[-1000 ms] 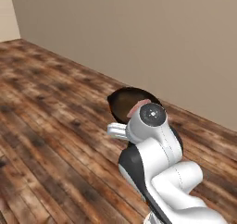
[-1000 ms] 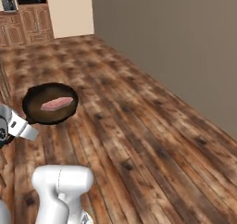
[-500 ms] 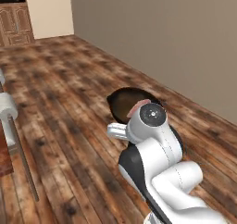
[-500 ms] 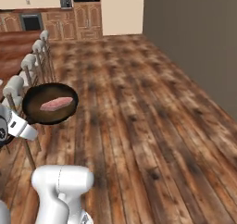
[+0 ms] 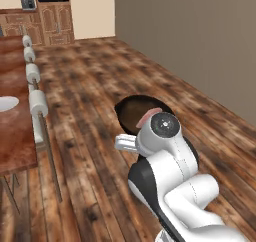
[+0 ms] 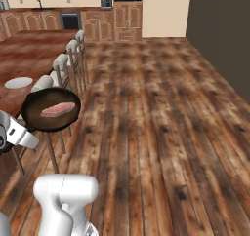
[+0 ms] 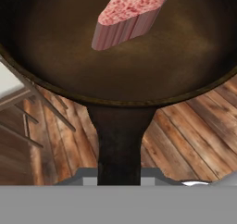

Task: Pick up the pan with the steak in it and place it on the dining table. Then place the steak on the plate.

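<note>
The pan (image 6: 51, 109), a round dark skillet, hangs in the air above the wooden floor (image 6: 161, 123), carried level just beside the long edge of the table (image 6: 29, 54). In the right base view it sits in front of the row of stools (image 6: 68, 59) that lines that edge. In the left base view its rim (image 5: 132, 108) shows past the arm's white wrist, out over the floorboards and clear of the table's near corner.

The claw (image 7: 120, 179) is clenched on the pan's short black handle (image 7: 120, 144); its tips themselves are hidden at the bottom of the hand view, where the handle runs straight down into them. The handle points back toward the robot and the bowl of the pan points away from it, so the pan's long axis runs from the wrist forward.

One steak (image 7: 129, 10), a pinkish-red oblong slab, lies inside the pan, toward the side far from the handle. In the hand view its long axis runs diagonally across the pan floor, one blunt end tipped toward the handle side. In the right base view it lies nearly across the pan, a little off centre.

One plate (image 6: 18, 82), white and round, rests on the table near the long edge with the stools; its rim also shows at the left edge of the left base view (image 5: 7, 103). Four stools can be counted along the edge. Pan and plate are well apart.
</note>
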